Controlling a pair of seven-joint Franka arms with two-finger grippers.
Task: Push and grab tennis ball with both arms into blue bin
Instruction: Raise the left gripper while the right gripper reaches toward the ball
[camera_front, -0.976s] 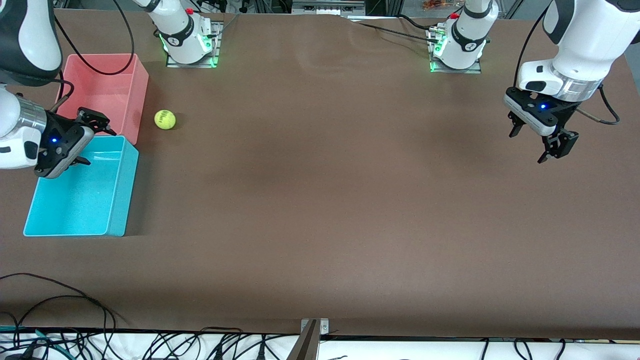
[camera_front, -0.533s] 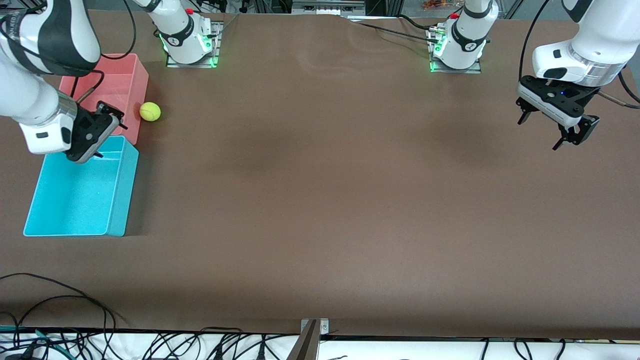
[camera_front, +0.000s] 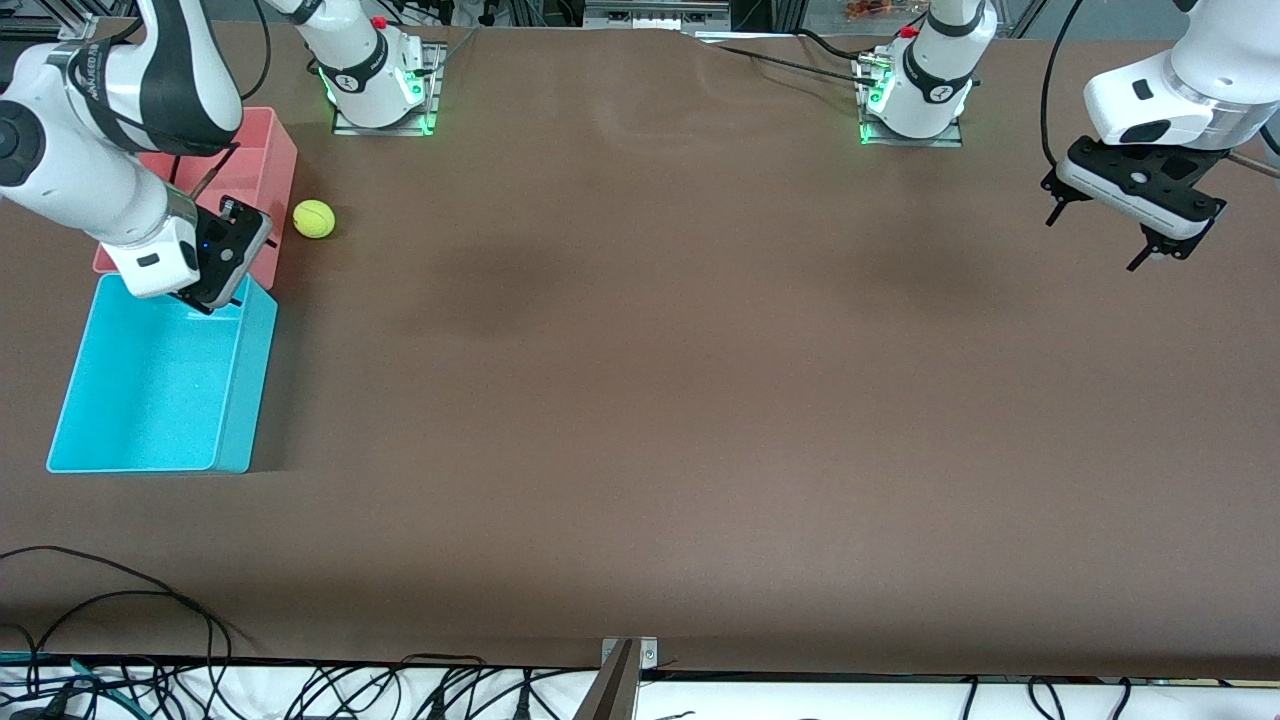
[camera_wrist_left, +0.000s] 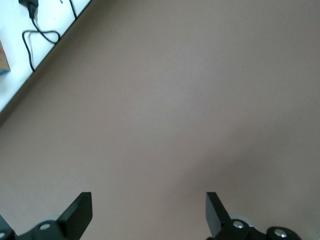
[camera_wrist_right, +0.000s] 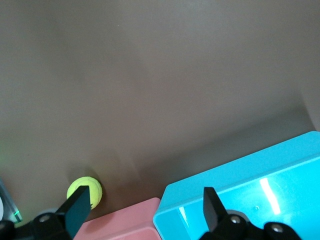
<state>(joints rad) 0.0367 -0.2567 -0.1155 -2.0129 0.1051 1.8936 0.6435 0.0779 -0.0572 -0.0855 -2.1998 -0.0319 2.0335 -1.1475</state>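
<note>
The yellow-green tennis ball (camera_front: 314, 219) lies on the brown table beside the pink bin (camera_front: 270, 150), farther from the front camera than the blue bin (camera_front: 160, 385). It also shows in the right wrist view (camera_wrist_right: 91, 189). My right gripper (camera_front: 238, 258) is open and empty, over the seam where the pink bin meets the blue bin (camera_wrist_right: 260, 185), a short way from the ball. My left gripper (camera_front: 1110, 232) is open and empty, up in the air over bare table at the left arm's end.
The pink bin (camera_wrist_right: 125, 220) stands against the blue bin at the right arm's end. Cables lie along the table's near edge (camera_front: 150, 680). In the left wrist view a table edge with a black cable (camera_wrist_left: 35, 35) shows.
My right gripper has swung from over the blue bin toward the bins' seam and the ball. The ball rolled toward the pink bin, then settled slightly away. My left gripper has risen and drawn back.
</note>
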